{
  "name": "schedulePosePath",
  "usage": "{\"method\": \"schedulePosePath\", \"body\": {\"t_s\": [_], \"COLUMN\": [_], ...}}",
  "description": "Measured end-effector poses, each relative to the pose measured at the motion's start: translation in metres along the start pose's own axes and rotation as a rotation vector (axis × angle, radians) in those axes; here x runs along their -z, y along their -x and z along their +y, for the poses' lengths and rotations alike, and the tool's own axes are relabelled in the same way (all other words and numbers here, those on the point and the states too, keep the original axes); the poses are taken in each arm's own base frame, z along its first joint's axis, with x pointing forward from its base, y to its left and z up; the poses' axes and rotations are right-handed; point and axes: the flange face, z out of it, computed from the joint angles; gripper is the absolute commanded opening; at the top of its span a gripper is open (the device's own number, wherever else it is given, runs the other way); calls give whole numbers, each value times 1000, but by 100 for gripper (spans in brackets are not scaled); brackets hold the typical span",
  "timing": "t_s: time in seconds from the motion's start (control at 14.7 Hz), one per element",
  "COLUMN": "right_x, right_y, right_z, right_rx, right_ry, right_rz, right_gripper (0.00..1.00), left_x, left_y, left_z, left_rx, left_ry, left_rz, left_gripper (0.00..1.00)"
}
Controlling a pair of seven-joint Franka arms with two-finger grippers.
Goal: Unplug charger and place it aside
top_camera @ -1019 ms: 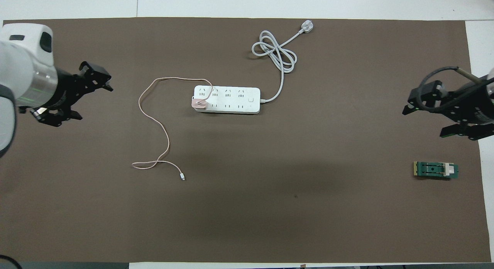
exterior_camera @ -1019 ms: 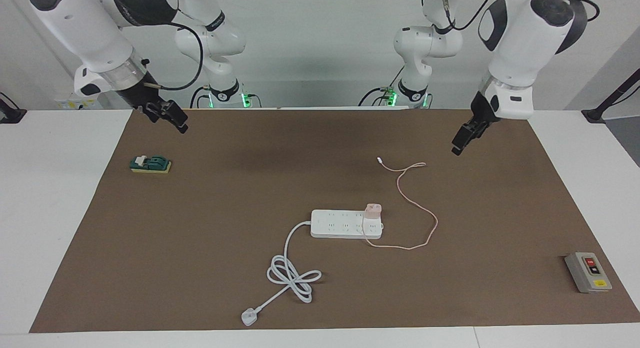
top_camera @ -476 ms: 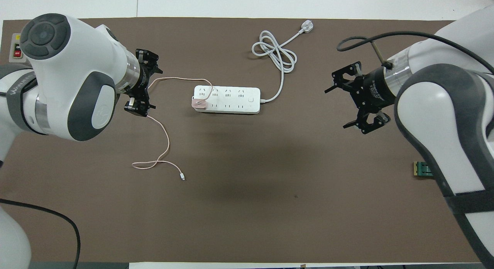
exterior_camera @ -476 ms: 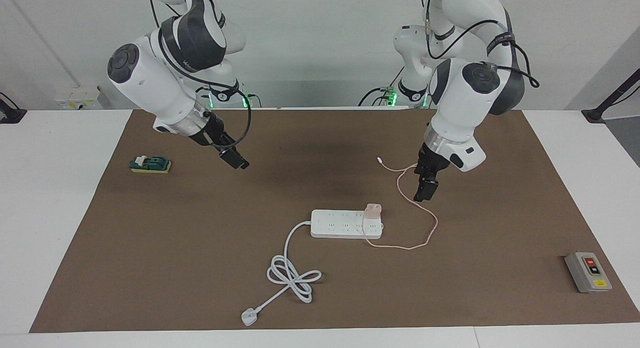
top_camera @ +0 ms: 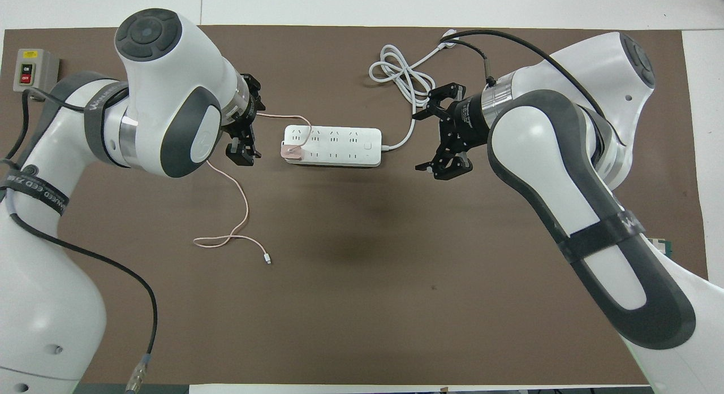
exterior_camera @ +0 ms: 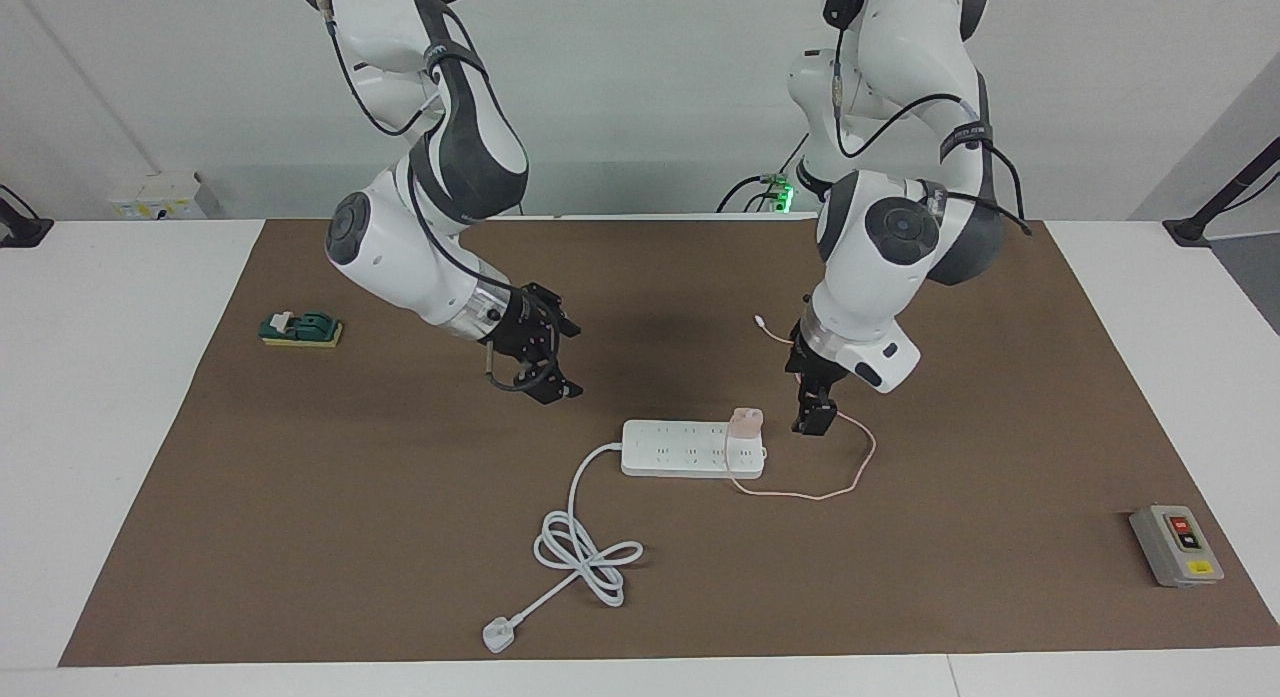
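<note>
Charger (exterior_camera: 747,422) is a small pale pink cube, likely light and rigid, probably smooth plastic so a bit slippery; best hold is across its two flat sides, pulling straight up out of the socket, not by the thin pink cable (exterior_camera: 850,455), which is floppy and would just drag. Left gripper (exterior_camera: 812,417) hovers well above the table, to the side of the charger, toward the left arm's end of the table, over the cable's loop, not touching the cube; jaws spread wide, holding nothing. Charger sits plugged into the end socket of the white power strip (exterior_camera: 680,448), the end closest to that gripper, so the cube is the first thing in its path. Strip is light too and may lift with the plug unless pinned. Right gripper (exterior_camera: 545,362) hovers over bare mat off the strip's other end, near its thick white cord (exterior_camera: 583,537), fingers apart, empty, seemingly placed to hold the strip down.
</note>
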Motion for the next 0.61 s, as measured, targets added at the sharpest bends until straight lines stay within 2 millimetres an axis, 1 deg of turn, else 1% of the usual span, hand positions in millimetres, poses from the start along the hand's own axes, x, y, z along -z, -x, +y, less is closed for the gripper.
{"method": "schedulePosePath", "body": {"t_s": [0.07, 0.2, 0.34, 0.48, 0.61], "right_x": [-12, -33, -49, -66, -78], "right_y": [-7, -16, -26, -39, -46], "right_z": [-6, -14, -20, -24, -27], "right_rx": [-35, -52, 28, 89, 102], "right_ry": [-8, -18, -43, -56, -70], "right_rz": [-43, -130, -206, -220, -223], "right_gripper": [100, 100, 100, 100, 100], "left_x": [-7, -19, -22, -26, -35], "left_y": [3, 10, 19, 29, 36], "left_z": [7, 12, 12, 9, 4], "left_rx": [16, 32, 41, 52, 70], "left_ry": [-8, -15, -11, -16, -31], "left_rz": [1, 2, 1, 5, 19], "left_gripper": [100, 100, 100, 100, 100]}}
